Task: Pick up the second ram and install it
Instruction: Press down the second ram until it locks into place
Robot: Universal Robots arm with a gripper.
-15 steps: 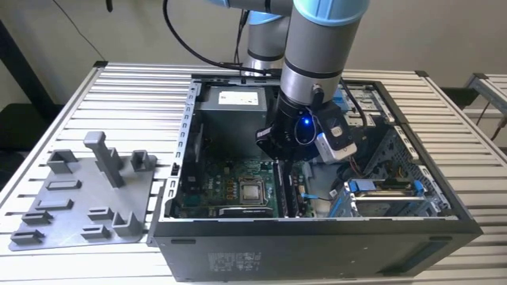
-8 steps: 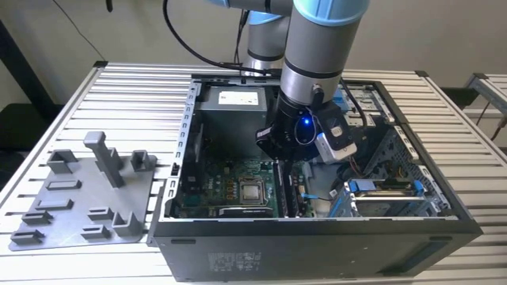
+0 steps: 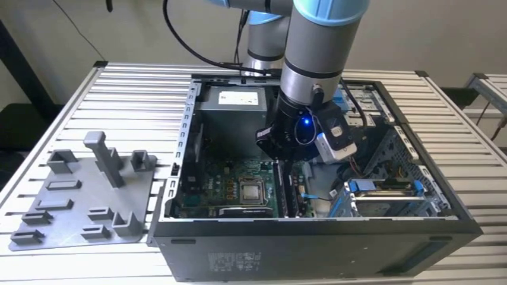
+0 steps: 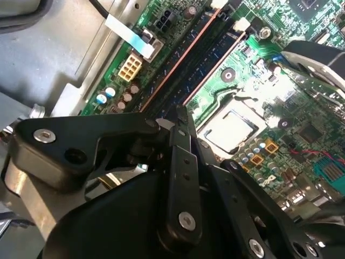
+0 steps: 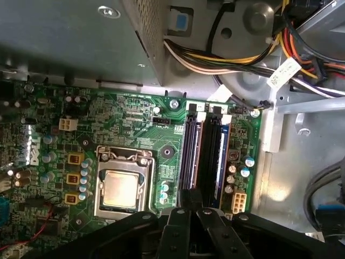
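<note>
- Exterior view: case point(image 3: 237, 237) lies open on the worktop point(image 3: 135, 89), the arm reaching inside.
- Gripper point(image 5: 190, 200) hangs over the slots point(image 5: 202, 148), fingers point(image 4: 182, 127) clenched, nothing between.
- Ram point(image 5: 221, 156) sits seated in a slot.

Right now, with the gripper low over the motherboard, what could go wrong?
1. The gripper hangs at one end of the memory slots; a push off their line could strain a slot.
2. The processor socket and small capacitors sit close on either side, so a sideways drift may strike them.
</note>
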